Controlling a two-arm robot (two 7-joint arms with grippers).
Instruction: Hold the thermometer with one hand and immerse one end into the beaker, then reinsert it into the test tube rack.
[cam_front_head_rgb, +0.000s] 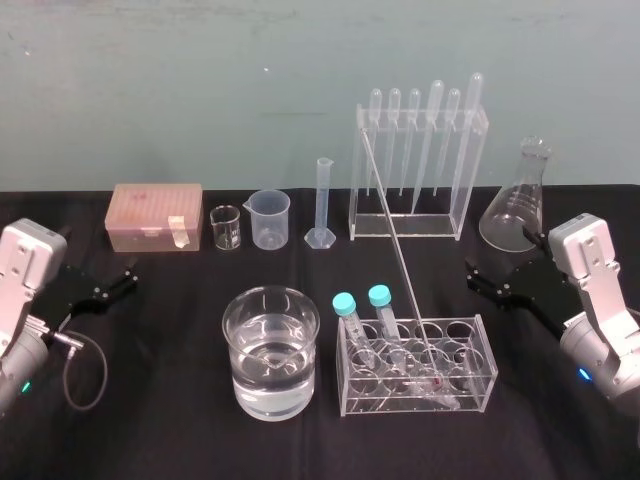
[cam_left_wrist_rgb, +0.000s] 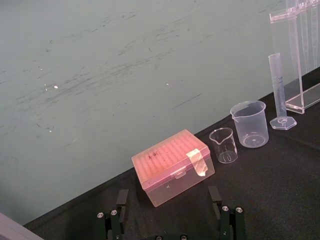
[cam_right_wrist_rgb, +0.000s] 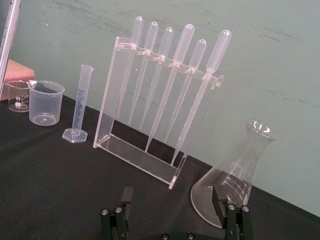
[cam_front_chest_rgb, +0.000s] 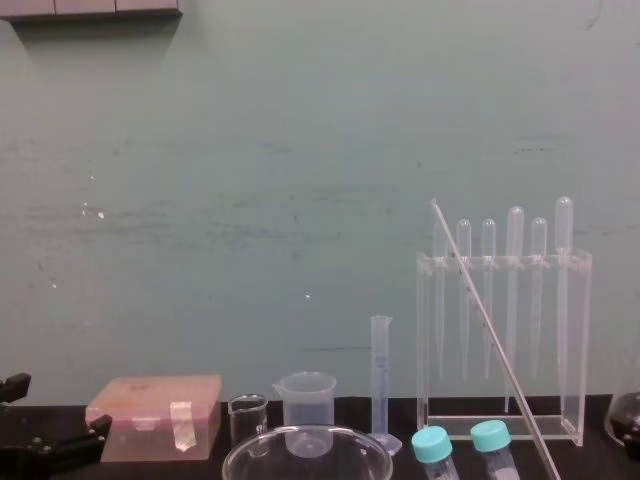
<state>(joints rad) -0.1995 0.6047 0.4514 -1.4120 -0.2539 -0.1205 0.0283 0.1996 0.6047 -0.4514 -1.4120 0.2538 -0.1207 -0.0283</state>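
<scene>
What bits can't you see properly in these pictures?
- Long thin clear glass thermometer: the chest view's bottom edge cuts off its lower end; scale marks too small to read.
- Wide clear glass beaker: chest view, bottom edge hides everything below its rim.
- Clear conical flask: chest view, right edge cuts it.

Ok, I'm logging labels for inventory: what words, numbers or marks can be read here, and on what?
No text is legible.
small glass beaker: white printed marks, too blurred to read.
conical flask: white scale marks, too blurred.
measuring cylinder: blue graduations, too small.
pink box lid: dark marks, illegible.
</scene>
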